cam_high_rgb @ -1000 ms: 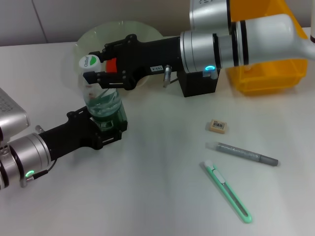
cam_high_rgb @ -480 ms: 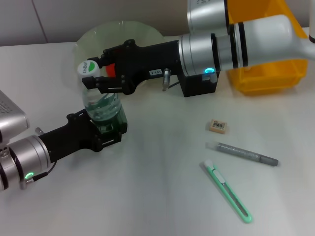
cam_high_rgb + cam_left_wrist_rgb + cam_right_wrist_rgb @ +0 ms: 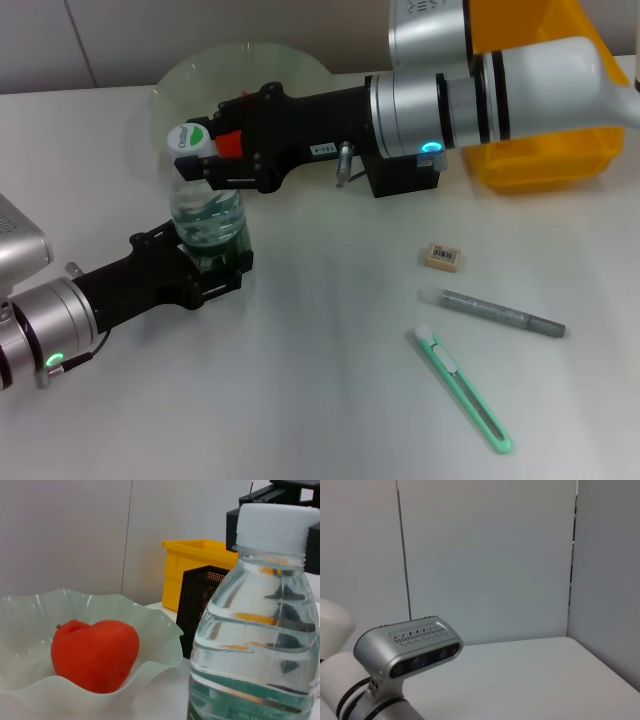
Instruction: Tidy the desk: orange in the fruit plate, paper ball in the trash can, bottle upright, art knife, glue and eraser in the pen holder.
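Standing upright, the ribbed clear bottle (image 3: 207,215) is clamped by both grippers: left gripper (image 3: 212,262) at base, right gripper (image 3: 212,165) by the cap; only the left wrist view reveals the whole orange (image 3: 94,654) in the wavy glass fruit plate (image 3: 160,645).

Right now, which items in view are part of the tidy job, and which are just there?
Job:
- bottle, upright, base held by left gripper, right gripper at its cap
- orange, already in fruit plate
- eraser
- glue
- art knife
- pen holder

Just there:
- yellow bin
- table
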Robot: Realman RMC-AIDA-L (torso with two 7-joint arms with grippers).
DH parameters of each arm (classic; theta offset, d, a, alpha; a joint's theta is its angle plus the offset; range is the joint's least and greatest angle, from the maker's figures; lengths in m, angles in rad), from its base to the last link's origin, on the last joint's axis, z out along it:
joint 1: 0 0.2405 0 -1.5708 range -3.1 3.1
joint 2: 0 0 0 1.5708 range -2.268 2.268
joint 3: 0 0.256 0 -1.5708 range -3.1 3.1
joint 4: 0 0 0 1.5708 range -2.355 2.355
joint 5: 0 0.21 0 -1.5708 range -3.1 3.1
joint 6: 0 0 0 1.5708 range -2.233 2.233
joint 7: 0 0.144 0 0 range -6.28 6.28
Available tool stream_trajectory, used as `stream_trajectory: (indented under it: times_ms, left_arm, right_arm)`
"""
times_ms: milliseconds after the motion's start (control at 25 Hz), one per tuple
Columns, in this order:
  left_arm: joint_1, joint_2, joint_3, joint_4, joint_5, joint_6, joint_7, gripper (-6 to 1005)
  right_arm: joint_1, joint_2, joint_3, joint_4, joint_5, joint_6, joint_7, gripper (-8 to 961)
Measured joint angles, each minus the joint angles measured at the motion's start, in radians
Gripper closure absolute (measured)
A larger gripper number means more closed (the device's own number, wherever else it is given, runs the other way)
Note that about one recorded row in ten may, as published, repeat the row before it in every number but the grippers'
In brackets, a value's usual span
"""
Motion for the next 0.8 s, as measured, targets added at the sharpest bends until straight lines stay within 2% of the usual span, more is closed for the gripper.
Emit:
stream_trajectory:
  times_ms: [360, 680, 800]
  left_arm:
    - [0.001, 0.0, 0.006, 0.0, -0.003, -0.002, -0.001, 220]
    - [0.002, 0.0, 0.007, -0.003, 0.003, -0.006, -0.001, 220]
    - [0.002, 0.0, 0.005, -0.003, 0.003, -0.006, -0.001, 220]
  right_arm:
    - [-0.006, 0.001, -0.007, -0.043, -0.001, -0.006, 0.008, 516]
    - [-0.008, 0.001, -0.091, -0.12, 0.051, -0.001, 0.036, 520]
    - [-0.007, 0.001, -0.098, -0.132, 0.053, 0.0, 0.046, 577]
